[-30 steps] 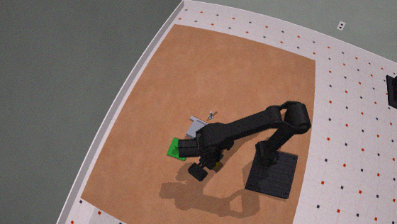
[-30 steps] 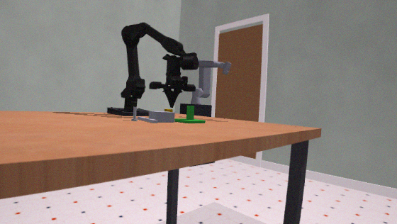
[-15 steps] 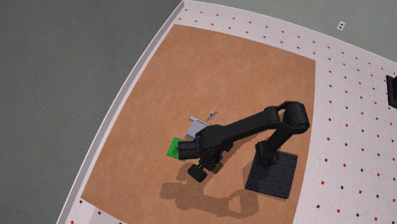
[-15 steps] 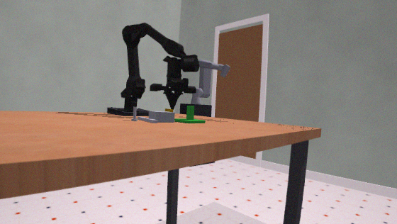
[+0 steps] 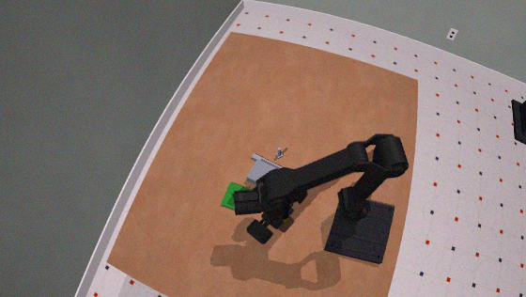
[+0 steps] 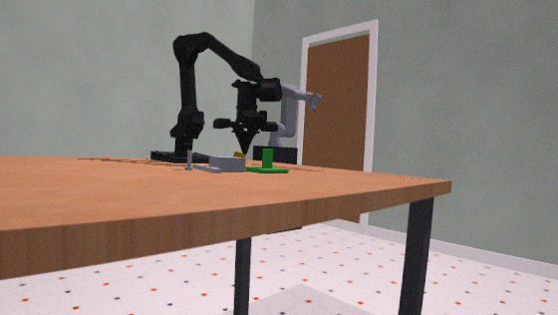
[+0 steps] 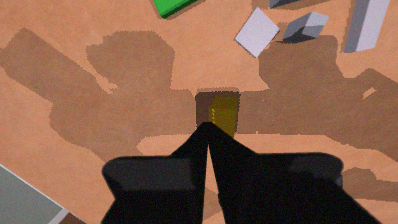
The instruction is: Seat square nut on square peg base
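The yellow nut (image 7: 223, 114) (image 6: 239, 155) lies flat on the wooden table, in the arm's shadow. My gripper (image 7: 206, 126) (image 6: 245, 151) is shut, its fingertips pressed together with nothing between them, pointing down just above the near edge of the nut. The green square peg (image 6: 267, 157) stands upright on its flat green base (image 6: 273, 170) (image 5: 230, 195) (image 7: 172, 6), a short way to one side of the gripper. In the top view the arm hides the fingertips and most of the nut.
A grey block with a flat bar (image 5: 257, 170) (image 6: 226, 163) (image 7: 367, 22) lies beside the green base. A thin grey peg (image 5: 279, 151) (image 6: 189, 160) stands behind it. A pale square piece (image 7: 256, 31) lies nearby. The arm's black base plate (image 5: 362, 230) sits on the table.
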Action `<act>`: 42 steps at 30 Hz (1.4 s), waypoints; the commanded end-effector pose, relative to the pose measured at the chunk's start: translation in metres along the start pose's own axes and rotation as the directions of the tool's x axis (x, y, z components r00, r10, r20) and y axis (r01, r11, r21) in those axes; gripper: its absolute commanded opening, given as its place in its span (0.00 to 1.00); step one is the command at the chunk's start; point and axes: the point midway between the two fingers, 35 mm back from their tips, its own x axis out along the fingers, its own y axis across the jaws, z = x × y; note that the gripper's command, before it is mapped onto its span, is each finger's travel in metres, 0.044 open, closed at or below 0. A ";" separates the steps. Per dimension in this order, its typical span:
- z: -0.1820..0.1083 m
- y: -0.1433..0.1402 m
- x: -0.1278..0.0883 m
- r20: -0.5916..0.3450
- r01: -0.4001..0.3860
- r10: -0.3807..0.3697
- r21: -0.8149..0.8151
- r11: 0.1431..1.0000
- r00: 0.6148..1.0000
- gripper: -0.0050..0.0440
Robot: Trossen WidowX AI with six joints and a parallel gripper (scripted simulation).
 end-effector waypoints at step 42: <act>-0.001 0.013 -0.037 0.006 -0.003 0.003 0.003 1.000 1.000 0.00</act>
